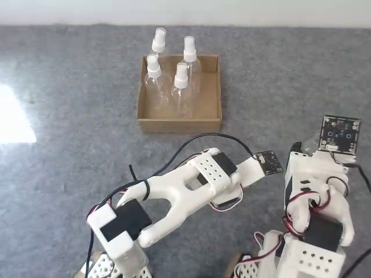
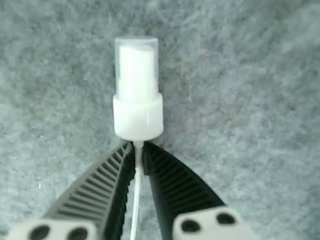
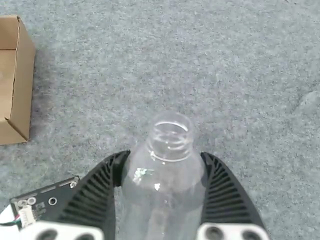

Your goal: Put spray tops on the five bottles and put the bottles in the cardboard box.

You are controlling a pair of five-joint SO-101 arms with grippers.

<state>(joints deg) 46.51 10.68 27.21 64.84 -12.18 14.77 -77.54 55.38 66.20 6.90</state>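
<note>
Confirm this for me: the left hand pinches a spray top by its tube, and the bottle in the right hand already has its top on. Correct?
Not quite. The bottle in the right hand has no top; its neck is open, as the right wrist view shows. The left hand does pinch the spray top by its tube.

Bright even light; white glare patch on table (image 1: 14, 121); shadows faint, soft.
</note>
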